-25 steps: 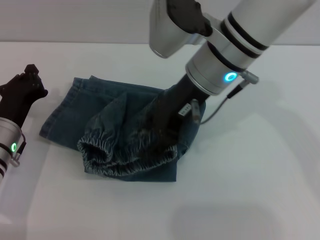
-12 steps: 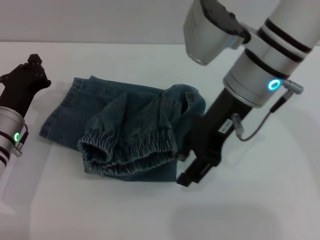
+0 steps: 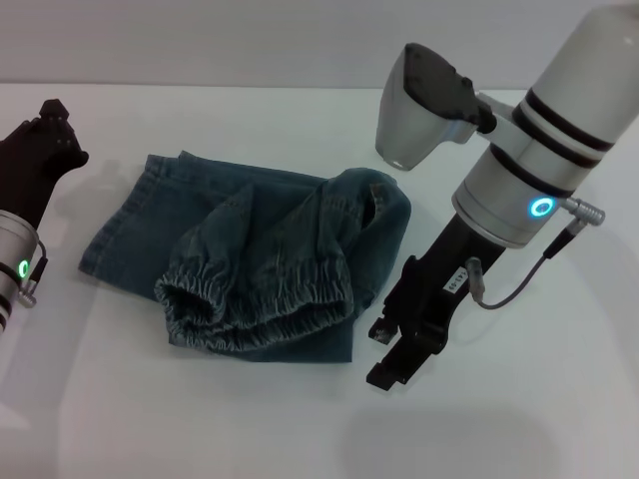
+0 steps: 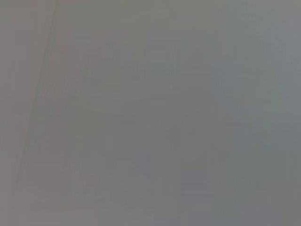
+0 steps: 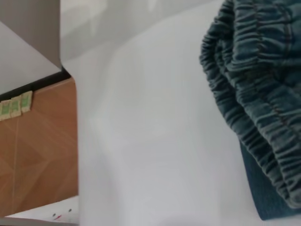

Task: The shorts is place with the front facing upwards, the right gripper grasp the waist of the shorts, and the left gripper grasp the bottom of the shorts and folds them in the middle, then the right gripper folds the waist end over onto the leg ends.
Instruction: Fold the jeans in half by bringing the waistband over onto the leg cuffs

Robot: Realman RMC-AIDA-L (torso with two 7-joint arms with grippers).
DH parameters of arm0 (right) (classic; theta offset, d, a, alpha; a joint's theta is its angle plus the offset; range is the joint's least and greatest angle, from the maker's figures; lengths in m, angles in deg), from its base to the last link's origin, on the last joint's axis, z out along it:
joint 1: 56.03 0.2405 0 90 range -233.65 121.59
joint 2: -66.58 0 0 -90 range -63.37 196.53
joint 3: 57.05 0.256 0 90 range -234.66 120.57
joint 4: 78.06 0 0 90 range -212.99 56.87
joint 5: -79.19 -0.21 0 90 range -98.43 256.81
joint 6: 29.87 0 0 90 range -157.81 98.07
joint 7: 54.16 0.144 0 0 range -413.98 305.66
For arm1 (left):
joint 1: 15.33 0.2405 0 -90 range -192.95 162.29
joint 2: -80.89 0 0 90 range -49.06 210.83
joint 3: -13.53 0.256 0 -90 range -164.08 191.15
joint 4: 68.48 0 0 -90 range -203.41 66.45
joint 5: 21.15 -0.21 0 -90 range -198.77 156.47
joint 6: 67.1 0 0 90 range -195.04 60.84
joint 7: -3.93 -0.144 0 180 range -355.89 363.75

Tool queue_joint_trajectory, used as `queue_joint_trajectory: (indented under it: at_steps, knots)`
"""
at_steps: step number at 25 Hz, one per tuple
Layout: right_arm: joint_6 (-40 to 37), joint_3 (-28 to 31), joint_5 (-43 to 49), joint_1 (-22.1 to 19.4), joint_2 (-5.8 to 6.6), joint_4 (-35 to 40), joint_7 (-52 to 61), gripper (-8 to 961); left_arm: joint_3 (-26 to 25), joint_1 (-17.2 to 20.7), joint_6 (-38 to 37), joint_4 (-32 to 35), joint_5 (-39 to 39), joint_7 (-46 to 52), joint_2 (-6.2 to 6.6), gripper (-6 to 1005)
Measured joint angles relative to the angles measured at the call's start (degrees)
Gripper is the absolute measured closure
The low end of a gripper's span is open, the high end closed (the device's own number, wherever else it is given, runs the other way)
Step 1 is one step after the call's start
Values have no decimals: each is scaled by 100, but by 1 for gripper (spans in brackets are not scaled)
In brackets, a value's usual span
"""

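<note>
A: White tabletop (image 3: pixel 519 419) noted throughout, bare around the work. Where are the shorts (image 3: pixel 250 254) placed relative to the right gripper (image 3: pixel 399 349)?

B: Just beside it, toward the robot's left, not touched. The shorts are seen folded, with the gathered waistband (image 3: pixel 255 304) laid over the leg part. The same waistband (image 5: pixel 254 89) is shown close up in the right wrist view, its elastic ruched and doubled.

A: Pincer state?

B: The right gripper is empty and clear of the cloth; its fingers are partly open. The left gripper (image 3: pixel 40 165) is held well off, on the far side of the shorts from the right one, nothing in it; whether its fingers are open or closed cannot be judged. Nothing is shown in the left wrist view.

A: Handling?

B: Denim is judged soft but fairly heavy, limp when lifted, unlikely to slip. Best hold is judged to be the thick elastic band, pinched through both layers. The fold is judged nearly or fully done.
</note>
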Motion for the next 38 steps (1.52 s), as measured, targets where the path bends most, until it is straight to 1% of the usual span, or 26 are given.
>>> queue_joint_trajectory:
  at_steps: [10, 14, 26, 31, 35, 38]
  knots:
    - [658, -58, 114, -72, -12, -345, 34, 378, 45, 34, -16, -47, -26, 3, -10, 976]
    - [869, -59, 49, -109, -30, -328, 21, 377, 56, 70, -7, -59, -27, 25, -25, 976]
    - [1149, -74, -418, -4, -39, -255, -120, 377, 77, 90, 92, -61, -40, 14, -34, 975]
    - [1232, -76, -601, 0, -43, -21, -195, 376, 78, 124, 114, -61, -44, 12, -36, 975]
    - [1465, -95, -627, 27, -48, 74, -254, 376, 78, 156, 110, -61, -45, 27, -35, 975]
    - [1887, -195, -660, 66, -56, -24, -372, 376, 78, 185, 82, -61, -45, 41, -35, 975]
